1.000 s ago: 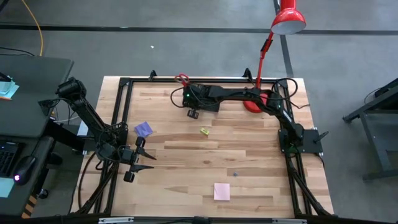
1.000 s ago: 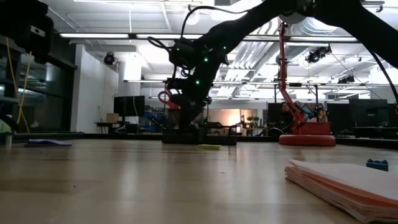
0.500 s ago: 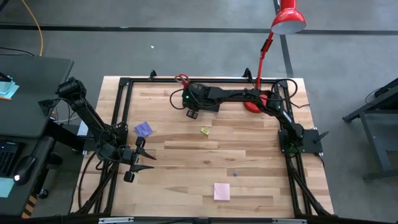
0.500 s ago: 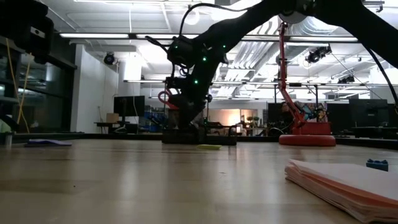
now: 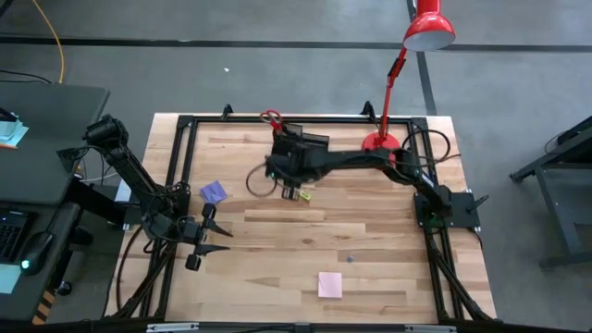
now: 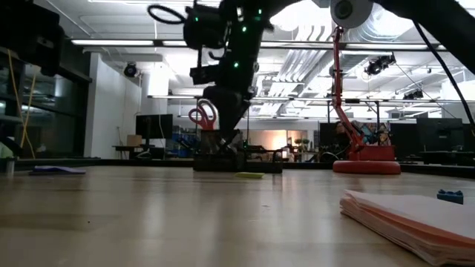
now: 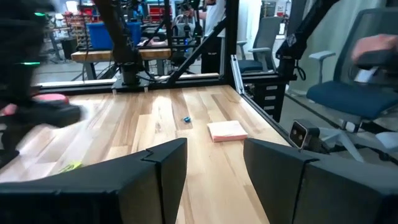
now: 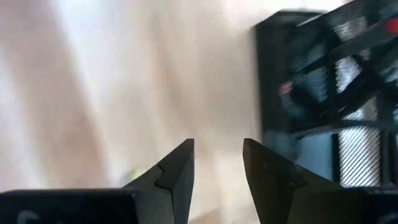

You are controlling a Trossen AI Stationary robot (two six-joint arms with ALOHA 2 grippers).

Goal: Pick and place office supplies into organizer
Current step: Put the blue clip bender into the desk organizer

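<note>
Right gripper (image 5: 294,192) is hanging over the desk (image 5: 370,240) just in front of the black organizer (image 5: 310,141), fingers parted and holding nothing. Red-handled scissors (image 5: 269,117) are standing in the organizer. The yellow piece (image 6: 249,175) is lying near the gripper. Pink note pad (image 5: 329,284) and purple note pad (image 5: 214,191) are lying well apart. Left gripper (image 5: 222,242) is waiting at the left edge, fingers spread and empty.

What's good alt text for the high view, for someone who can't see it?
Seen from above, the right arm reaches across a wooden table, its tool open and empty beside a black organizer with red-handled scissors standing in it. The left tool waits open at the left edge; a purple note pad and a pink note pad lie loose.
</note>
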